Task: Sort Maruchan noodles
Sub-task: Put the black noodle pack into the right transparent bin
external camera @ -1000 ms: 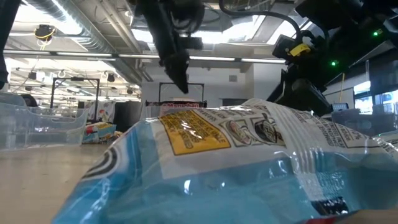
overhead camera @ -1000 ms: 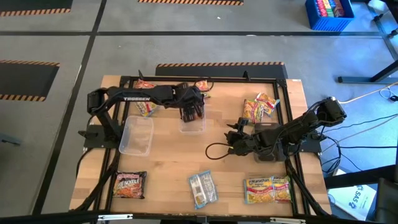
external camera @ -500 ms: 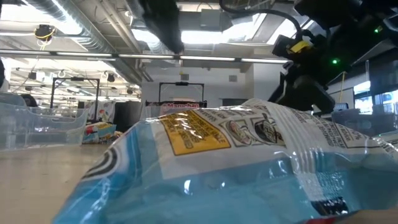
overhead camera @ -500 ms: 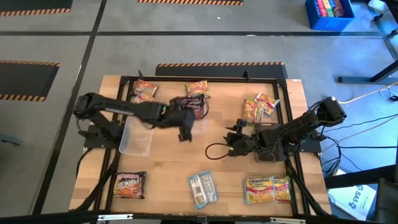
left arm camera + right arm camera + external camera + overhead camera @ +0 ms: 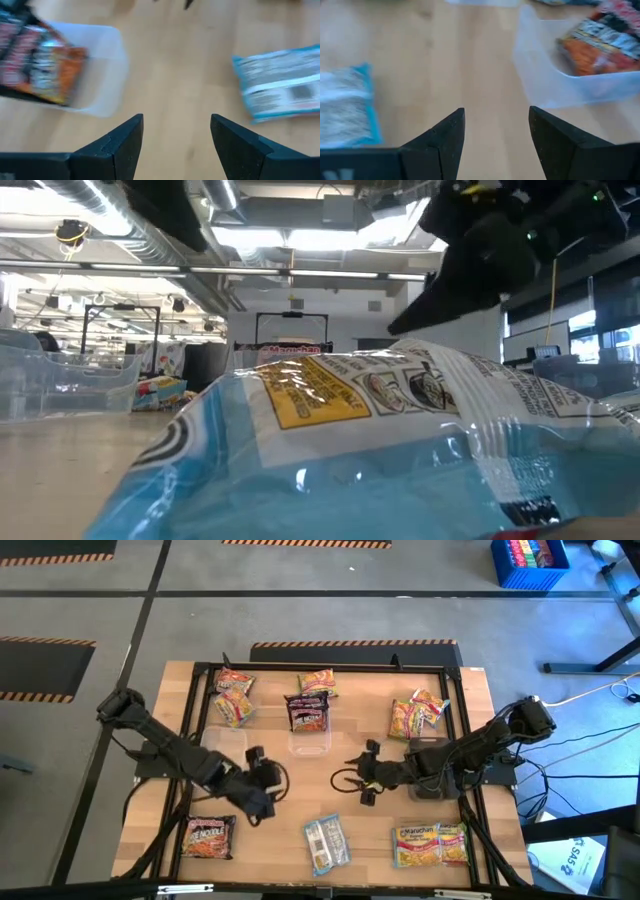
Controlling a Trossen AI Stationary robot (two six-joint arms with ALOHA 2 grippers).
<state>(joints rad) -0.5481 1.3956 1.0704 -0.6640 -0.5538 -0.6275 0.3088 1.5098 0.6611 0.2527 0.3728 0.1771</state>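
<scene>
Maruchan packets lie scattered on the wooden table. A dark maroon packet (image 5: 308, 710) rests in the small clear bin (image 5: 309, 743) at centre far, also seen as the maroon packet (image 5: 600, 47) in the right wrist view. A light blue packet (image 5: 325, 843) lies flat near the near edge and fills the low view (image 5: 350, 440). My left gripper (image 5: 262, 795) (image 5: 176, 135) hovers open over bare wood, left of centre. My right gripper (image 5: 365, 780) (image 5: 496, 130) is open over bare wood right of centre. Neither holds anything.
A second clear bin (image 5: 222, 740) sits at the left, partly under my left arm. Other packets: two at far left (image 5: 233, 695), one at far centre (image 5: 318, 680), a pile at far right (image 5: 415, 715), an orange-red one (image 5: 208, 836), a yellow pair (image 5: 430, 845). A black cable loops (image 5: 345, 780) by my right gripper.
My left gripper has drawn back from over the small bin toward the table's near-left, and the dark maroon packet stays behind in that bin. My right gripper has shifted a little toward the left and the near edge.
</scene>
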